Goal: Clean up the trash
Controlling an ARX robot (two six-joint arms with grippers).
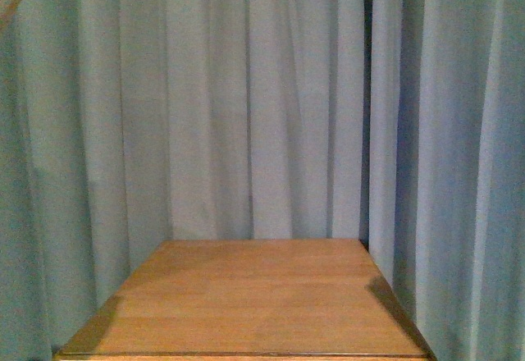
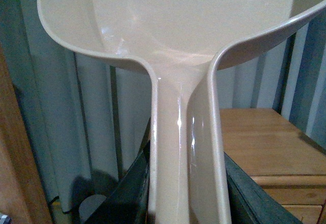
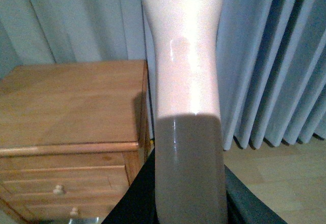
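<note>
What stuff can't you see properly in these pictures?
- Beige plastic dustpan: left wrist view, its scoop is cut off by the picture edges.
- Pale glossy handle: right wrist view, its working end is cut off by the picture edge.
- Trash: shows in no view.

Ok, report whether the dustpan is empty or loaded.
Empty as far as shown: the dustpan shows a bare beige scoop with nothing lying in it. Its far end is out of frame, so cannot tell there.
</note>
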